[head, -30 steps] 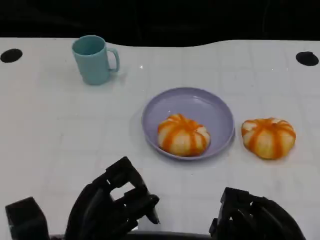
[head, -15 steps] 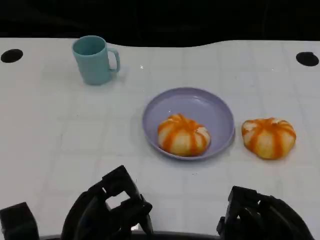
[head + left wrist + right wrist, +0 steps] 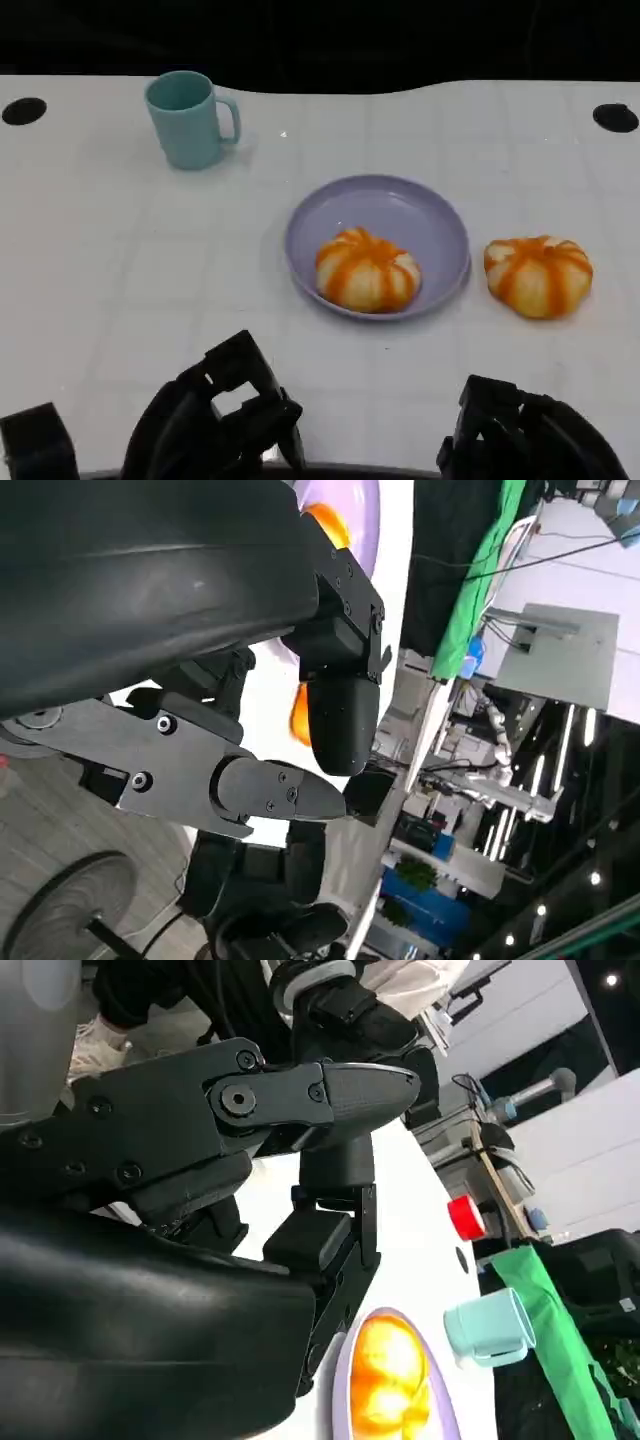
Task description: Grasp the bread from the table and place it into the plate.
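Observation:
One orange-striped bread lies in the lilac plate at the table's middle. A second, similar bread sits on the white table just right of the plate, a small gap apart. My left hand is at the near edge, lower left, with fingers loosely bent and nothing in them. My right hand is low at the lower right, also empty, well short of the loose bread. The right wrist view shows the bread in the plate beyond my fingers.
A teal mug stands at the back left, far from both hands. Black round holes mark the table's far corners. In the right wrist view a person stands beside the table, with a red button further off.
The left hand has shifted a little toward the near table edge, the right one has barely moved. Breads, plate and mug have not moved.

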Robot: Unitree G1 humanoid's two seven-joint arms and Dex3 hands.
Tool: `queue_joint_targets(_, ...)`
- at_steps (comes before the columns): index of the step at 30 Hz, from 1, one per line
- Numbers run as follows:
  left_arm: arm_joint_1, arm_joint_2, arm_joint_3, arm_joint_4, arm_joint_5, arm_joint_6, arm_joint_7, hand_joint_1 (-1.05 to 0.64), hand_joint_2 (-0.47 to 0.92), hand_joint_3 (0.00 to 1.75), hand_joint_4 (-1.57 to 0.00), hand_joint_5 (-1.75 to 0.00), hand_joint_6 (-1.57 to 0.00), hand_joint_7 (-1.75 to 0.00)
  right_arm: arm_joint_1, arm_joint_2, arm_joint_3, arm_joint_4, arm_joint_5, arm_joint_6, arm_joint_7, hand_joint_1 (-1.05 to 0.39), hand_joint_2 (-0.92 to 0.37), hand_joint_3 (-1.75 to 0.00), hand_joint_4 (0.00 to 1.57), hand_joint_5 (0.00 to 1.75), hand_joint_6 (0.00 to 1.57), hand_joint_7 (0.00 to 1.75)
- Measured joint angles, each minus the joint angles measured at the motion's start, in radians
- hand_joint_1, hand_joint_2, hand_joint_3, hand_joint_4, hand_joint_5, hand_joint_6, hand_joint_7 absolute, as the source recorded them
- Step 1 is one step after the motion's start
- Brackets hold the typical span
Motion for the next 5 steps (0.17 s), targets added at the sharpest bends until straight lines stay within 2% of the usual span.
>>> queue_joint_targets(2,0.000,0.002,0.001,0.000,0.008,0.000,0.000,-0.36,0.52,0.79,-0.77,-1.75,-0.54,-1.75,0.000,0.002,0.000,0.000,0.000,0.000,0.000,-0.72,-0.92,-0.26,0.85,1.62,0.77,1.36)
queue_joint_targets(5,0.000,0.007,0.002,0.004,0.013,-0.007,-0.015,-0.36,0.47,0.85,-0.76,-1.75,-0.53,-1.75,0.000,0.003,0.000,0.000,0.000,0.000,0.000,-0.71,-0.92,-0.26,0.85,1.62,0.77,1.37)
